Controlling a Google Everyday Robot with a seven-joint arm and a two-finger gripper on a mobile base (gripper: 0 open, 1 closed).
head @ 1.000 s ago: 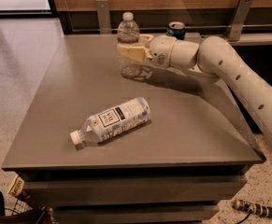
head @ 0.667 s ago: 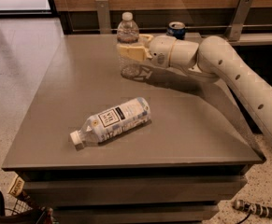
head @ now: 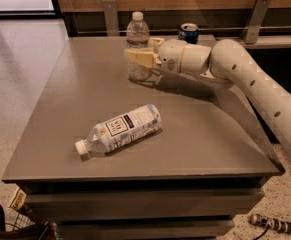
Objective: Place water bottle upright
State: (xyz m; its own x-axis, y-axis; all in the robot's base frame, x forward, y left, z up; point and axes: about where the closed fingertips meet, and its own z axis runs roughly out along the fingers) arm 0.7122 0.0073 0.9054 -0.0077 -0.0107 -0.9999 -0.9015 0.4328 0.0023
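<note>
I had the gripper (head: 138, 55) at the upper middle of the frame, open round the waist of the water bottle (head: 137, 33); it stood upright, base on the table (head: 60, 134), released, I judged; the larger bottle (head: 119, 129) lay on its side at centre. Against the view a second earlier, the gripper had opened.

Grey bench (head: 75, 99) carried three things: water bottle (head: 137, 31) upright near the far edge, blue can (head: 188, 32) upright further back to its right, larger labelled bottle (head: 120, 129) on its side nearer the front, cap pointing front-left. Gripper (head: 137, 51) sat over the bench, open around the water bottle's middle.
</note>
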